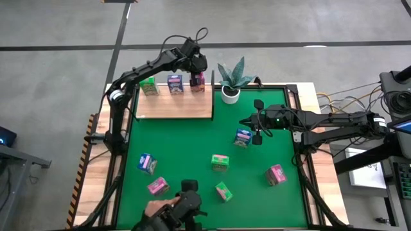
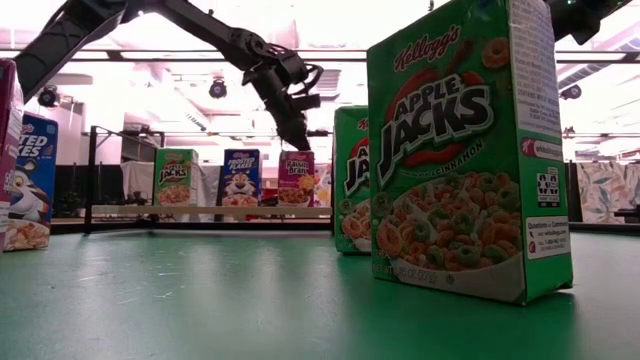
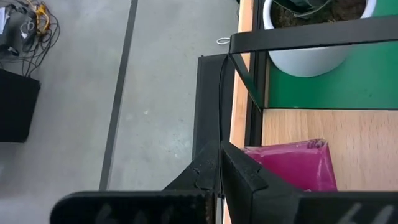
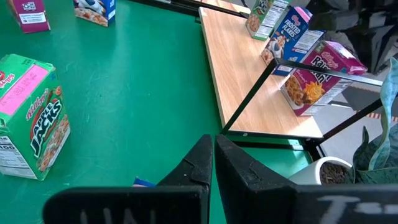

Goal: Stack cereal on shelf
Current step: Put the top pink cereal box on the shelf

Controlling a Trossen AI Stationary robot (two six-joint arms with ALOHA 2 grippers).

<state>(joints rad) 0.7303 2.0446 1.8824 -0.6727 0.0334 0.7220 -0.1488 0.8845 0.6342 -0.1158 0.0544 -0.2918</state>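
High: left gripper [image 1: 198, 72] hovering over shelf [image 1: 173, 106], fingers together, empty — just beside pink Raisin Bran carton [image 1: 197, 83].
Right wrist: right gripper [image 4: 213, 163] closed, empty.
Placing step seemingly done — next needing blue carton [image 1: 243, 137] grasped.

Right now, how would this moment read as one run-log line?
left gripper: shut, above pink carton on shelf | right gripper: shut, empty, beside blue carton

Lab or workshop: bare concrete floor [image 1: 270, 25], loose cables [image 3: 31, 25], ceiling lights [image 2: 330, 55]
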